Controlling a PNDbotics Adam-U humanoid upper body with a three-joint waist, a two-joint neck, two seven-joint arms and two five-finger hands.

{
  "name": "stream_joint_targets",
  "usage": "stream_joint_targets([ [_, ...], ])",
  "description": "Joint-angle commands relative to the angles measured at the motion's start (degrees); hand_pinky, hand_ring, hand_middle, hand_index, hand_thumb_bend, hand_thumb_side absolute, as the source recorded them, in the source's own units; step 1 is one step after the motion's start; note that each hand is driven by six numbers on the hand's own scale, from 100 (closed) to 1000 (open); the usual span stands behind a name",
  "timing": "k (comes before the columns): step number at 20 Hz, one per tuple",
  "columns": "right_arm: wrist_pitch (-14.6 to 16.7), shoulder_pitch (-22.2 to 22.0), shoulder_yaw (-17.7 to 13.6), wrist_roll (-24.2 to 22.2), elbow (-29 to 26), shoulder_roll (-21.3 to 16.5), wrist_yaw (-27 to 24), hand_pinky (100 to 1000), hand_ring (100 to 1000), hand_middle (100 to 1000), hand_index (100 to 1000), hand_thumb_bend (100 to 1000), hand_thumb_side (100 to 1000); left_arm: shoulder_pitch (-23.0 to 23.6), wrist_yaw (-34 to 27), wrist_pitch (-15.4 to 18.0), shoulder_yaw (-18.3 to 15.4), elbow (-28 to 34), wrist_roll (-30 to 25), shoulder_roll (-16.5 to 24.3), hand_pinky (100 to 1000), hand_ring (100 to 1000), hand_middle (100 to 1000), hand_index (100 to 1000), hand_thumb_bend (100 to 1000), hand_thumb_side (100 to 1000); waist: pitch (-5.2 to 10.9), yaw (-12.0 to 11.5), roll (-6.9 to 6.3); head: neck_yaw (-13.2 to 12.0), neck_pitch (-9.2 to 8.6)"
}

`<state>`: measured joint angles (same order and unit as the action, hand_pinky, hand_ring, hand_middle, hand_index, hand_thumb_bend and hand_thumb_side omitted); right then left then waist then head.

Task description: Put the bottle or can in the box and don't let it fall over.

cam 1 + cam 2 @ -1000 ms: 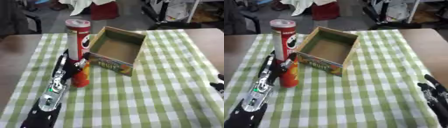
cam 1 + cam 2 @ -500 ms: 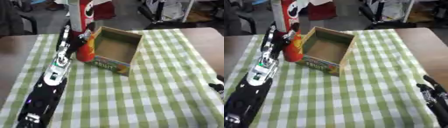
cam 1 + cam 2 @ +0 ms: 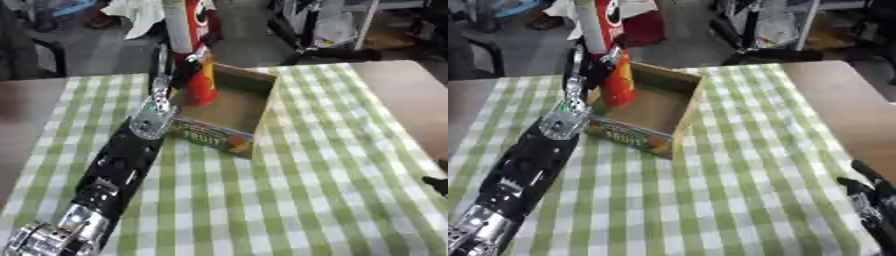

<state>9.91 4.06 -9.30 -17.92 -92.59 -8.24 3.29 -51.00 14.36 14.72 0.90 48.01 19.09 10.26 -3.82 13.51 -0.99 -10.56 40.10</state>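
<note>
Our left hand (image 3: 185,67) has its fingers curled round the tall red can (image 3: 198,47), held upright, long axis vertical. Just to the right of the fingers and below lies the open cardboard box (image 3: 229,110); the can's base hangs over its near-left wall. Right hand (image 3: 874,200) idles far off, fingers relaxed.

The tablecloth (image 3: 289,190) is green-and-white checked cloth with a matt weave, laid over a smooth brown table (image 3: 402,95). The box (image 3: 229,107) is dull brown cardboard with a printed paper label, and the crisp can (image 3: 191,25) has a glossy red wrap. The left arm (image 3: 114,170) is black plastic with shiny silver metal joints.
</note>
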Motion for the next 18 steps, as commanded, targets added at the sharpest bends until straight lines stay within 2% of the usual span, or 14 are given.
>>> stream_joint_targets([
  [1, 0.12, 0.78, 0.06, -0.2, -0.6, -0.37, -0.22, 982, 855, 1000, 925, 100, 605, -1.51, 6.34, 1.3, 1.07, -1.66, -2.72, 0.64, 933, 1000, 998, 997, 915, 881, 0.43, 0.06, 0.09, -0.1, -0.86],
  [2, 0.12, 0.78, 0.03, -0.18, -0.6, -0.37, -0.22, 982, 855, 1000, 925, 100, 602, -1.37, 8.55, 1.57, 1.15, -2.1, -4.62, 0.76, 937, 1000, 1000, 1000, 977, 926, 0.43, 0.0, 0.09, -0.02, -0.87],
  [3, 0.12, 0.77, -0.01, -0.16, -0.61, -0.37, -0.22, 982, 855, 1000, 925, 100, 602, -1.11, 10.51, 1.71, 0.99, -2.43, -6.38, 0.83, 947, 1000, 1000, 1000, 1000, 973, 0.42, -0.07, 0.09, 0.12, -0.89],
  [6, 0.13, 0.78, -0.18, -0.05, -0.65, -0.35, -0.17, 982, 855, 1000, 925, 100, 602, -0.03, 13.49, 1.53, 0.34, -1.94, -9.7, 1.36, 951, 1000, 1000, 1000, 1000, 990, 0.39, -0.4, 0.12, 0.4, -0.9],
  [8, 0.12, 0.81, -0.46, 0.17, -0.71, -0.32, -0.12, 982, 855, 1000, 925, 100, 602, 1.65, 12.35, 1.42, -0.18, 0.68, -10.26, 1.88, 944, 1000, 1000, 1000, 999, 984, 0.32, -0.8, 0.15, 0.79, -0.95],
  [9, 0.1, 0.81, -0.61, 0.32, -0.73, -0.33, -0.1, 982, 855, 1000, 924, 100, 602, 2.92, 10.73, 1.37, -0.31, 2.81, -10.31, 2.16, 939, 1000, 1000, 1000, 968, 972, 0.27, -1.06, 0.13, 1.05, -1.02],
  [10, 0.08, 0.79, -0.79, 0.48, -0.75, -0.37, -0.05, 982, 855, 1000, 924, 100, 602, 4.79, 8.29, 1.32, -0.31, 5.88, -10.38, 2.49, 938, 1000, 1000, 1000, 960, 968, 0.21, -1.39, 0.09, 1.34, -1.03],
  [12, 0.04, 0.7, -1.1, 0.79, -0.76, -0.5, 0.07, 982, 855, 1000, 924, 100, 603, 9.95, 2.47, 0.74, -0.02, 14.1, -11.0, 3.44, 932, 1000, 1000, 1000, 845, 906, 0.08, -2.21, -0.03, 2.04, -1.08],
  [15, 0.02, 0.54, -1.42, 1.11, -0.73, -0.7, 0.17, 982, 855, 1000, 924, 100, 603, 19.2, -5.11, -1.01, 0.25, 27.68, -12.29, 4.58, 925, 1000, 986, 1000, 733, 841, -0.18, -3.33, -0.17, 2.84, -1.28],
  [18, 0.0, 0.18, -1.79, 1.47, -0.65, -1.01, 0.24, 982, 855, 1000, 925, 100, 603, 28.88, -10.18, -3.4, -0.5, 38.03, -12.84, 4.83, 917, 1000, 972, 1000, 669, 832, -0.22, -4.61, -0.33, 3.44, -0.98],
])
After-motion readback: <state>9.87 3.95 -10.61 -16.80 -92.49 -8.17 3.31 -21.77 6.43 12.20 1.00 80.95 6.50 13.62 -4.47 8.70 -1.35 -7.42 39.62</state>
